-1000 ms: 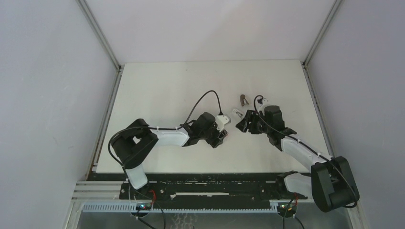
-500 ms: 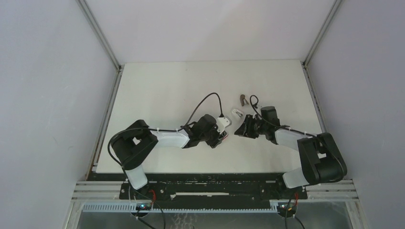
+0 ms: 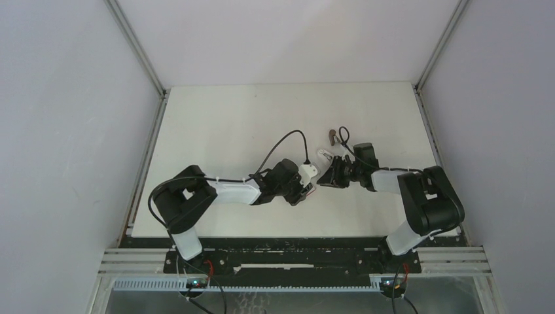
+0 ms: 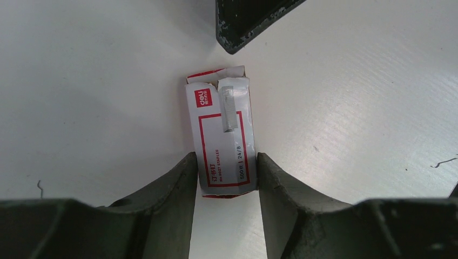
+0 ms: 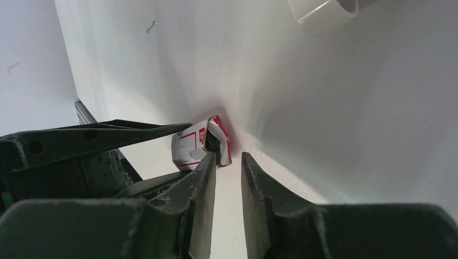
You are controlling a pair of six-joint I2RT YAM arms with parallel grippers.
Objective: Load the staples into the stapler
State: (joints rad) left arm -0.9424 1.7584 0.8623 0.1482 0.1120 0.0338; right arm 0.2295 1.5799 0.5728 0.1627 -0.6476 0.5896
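The red-and-white box sleeve (image 4: pixel 224 143) lies flat on the table. My left gripper (image 4: pixel 227 162) is shut on it, one finger on each long side. A silvery staple strip, or a print of one, shows on the sleeve's top. The grey tray is hidden; only a dark opening shows at the sleeve's torn far end (image 5: pixel 211 141). My right gripper (image 5: pixel 228 157) is low at that end with its jaws a narrow gap apart and nothing between them; its left fingertip (image 5: pixel 209 162) is just short of the opening. The white stapler (image 3: pixel 325 156) lies just beyond, and its end shows in the right wrist view (image 5: pixel 324 12).
A small dark brownish object (image 3: pixel 334 136) lies behind the stapler. Loose bent staples (image 4: pixel 445 161) lie on the white table (image 3: pixel 216 131). Both grippers (image 3: pixel 316 184) meet near the table's middle. Grey walls close in the left, right and back.
My right arm has swung left and dropped low, bringing its gripper from beside the stapler to the sleeve's far end. My left gripper has stayed on the sleeve and shifted slightly nearer.
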